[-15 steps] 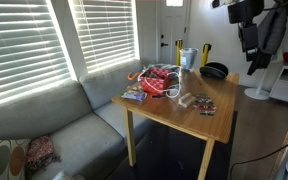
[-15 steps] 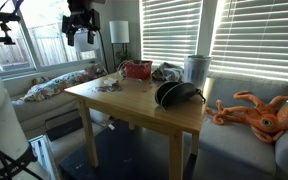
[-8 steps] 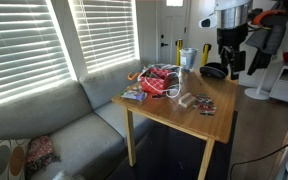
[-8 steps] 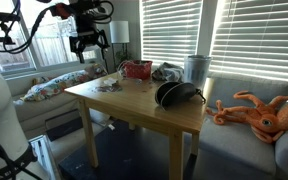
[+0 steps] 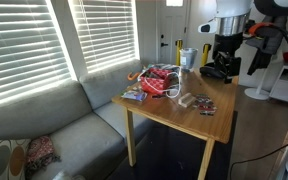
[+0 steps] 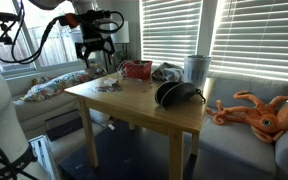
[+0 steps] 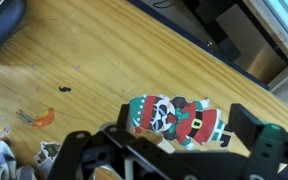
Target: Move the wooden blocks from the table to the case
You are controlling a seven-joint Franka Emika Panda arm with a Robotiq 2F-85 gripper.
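We are hovering the gripper, fingers spread and empty, above the painted wooden block lying by the table edge. We are judging a centred descent best, jaws straddling its narrower sides, before carrying it to the red case.

Tabletop is rendered in light honey wood, with darker grain streaks throughout. Wooden block is painted red, green and white, with black outlines. A small scrap is coloured orange. End effector is finished in matte black. The case is shown red in both exterior views. Headphones are black. Sofa is upholstered in plain grey. Blinds are white, banded by horizontal slats. Octopus plush is coloured orange. Pillow is printed with an oval pattern.
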